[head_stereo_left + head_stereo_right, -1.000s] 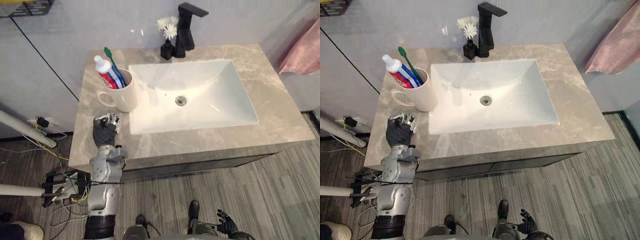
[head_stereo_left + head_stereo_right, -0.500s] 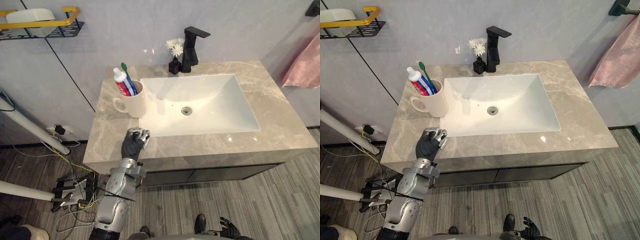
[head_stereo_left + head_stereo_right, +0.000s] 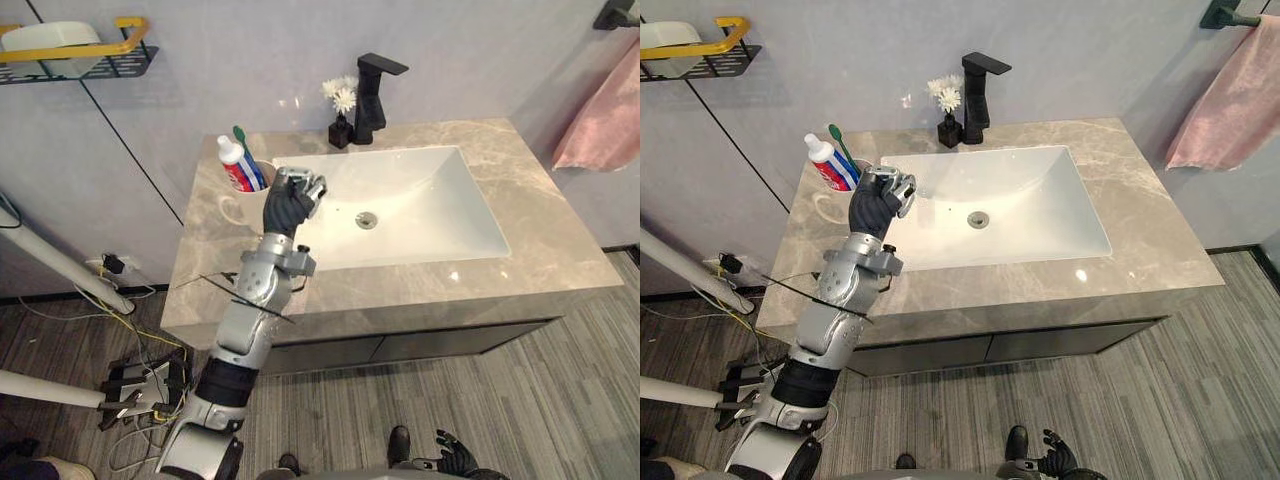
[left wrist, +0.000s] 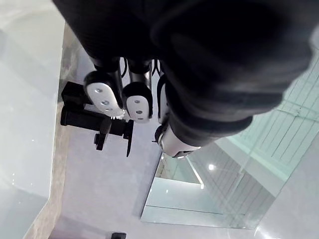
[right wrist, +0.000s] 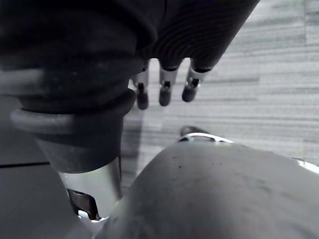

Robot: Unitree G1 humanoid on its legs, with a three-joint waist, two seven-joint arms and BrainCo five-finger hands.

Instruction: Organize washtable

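Right wrist view has the right hand (image 5: 164, 82) hanging low over the grey plank floor (image 5: 279, 74), fingers straight and slack, holding nothing, well clear of the work.

Closer to the job, the left hand (image 3: 292, 198) has just changed place. Half a second ago it sat low over the near left part of the surface (image 3: 560, 245); now the arm is lifted and reaching farther in, with the hand up at the sink's (image 3: 430, 205) left rim, right by the cup (image 3: 243, 200). Its fingers are curled in on themselves with nothing between them, as the left wrist view also shows. Whether they touch the cup I cannot tell; the hand overlaps the cup's right side from the head camera. I judge this as the approach to the cup, the one cluttered item on the surface, with no grasp made yet.

The cup stands on the left side, holding a toothpaste tube (image 3: 232, 165) and a green toothbrush (image 3: 240, 135) that lean up and left, away from the hand. They could tip if the cup is knocked.

Farther back, a small vase of white flowers (image 3: 341, 115) stands just beside the black faucet (image 3: 372, 92). On the wall, a yellow-railed shelf (image 3: 100, 48) hangs far left and a pink towel (image 3: 610, 120) far right, neither in the way.
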